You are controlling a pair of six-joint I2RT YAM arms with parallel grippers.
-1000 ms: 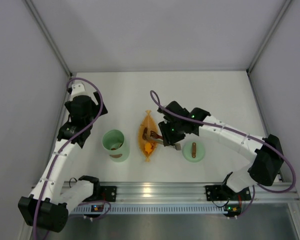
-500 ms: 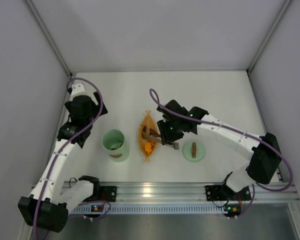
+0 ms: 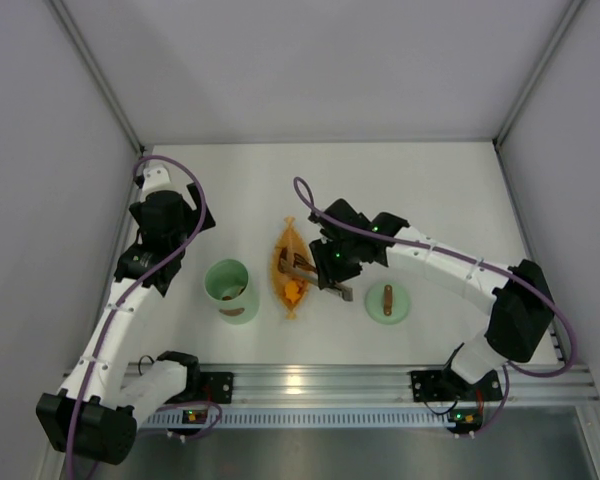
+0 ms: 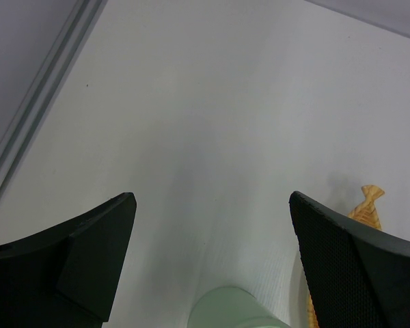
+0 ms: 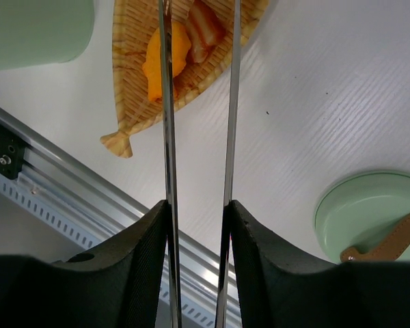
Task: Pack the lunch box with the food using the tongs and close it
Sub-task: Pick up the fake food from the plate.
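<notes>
Right hand [image 5: 197, 212] clamps tongs [image 5: 230, 102]; springy, slick. Food [image 5: 152, 65] looks soft, light: nip sides gently. Left hand [image 4: 212, 219] wide.

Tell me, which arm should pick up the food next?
Right. Its fingers grip the tongs, reaching the food in the dish. The left fingers are open, empty, near the box.

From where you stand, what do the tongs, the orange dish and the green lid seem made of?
Tongs: polished metal, judging by thin, mirror-bright silver arms. Orange dish: woven bamboo or a moulded imitation; a ribbed weave pattern shows. Green lid: smooth matte, likely plastic or silicone; its brown handle looks like leather.
</notes>
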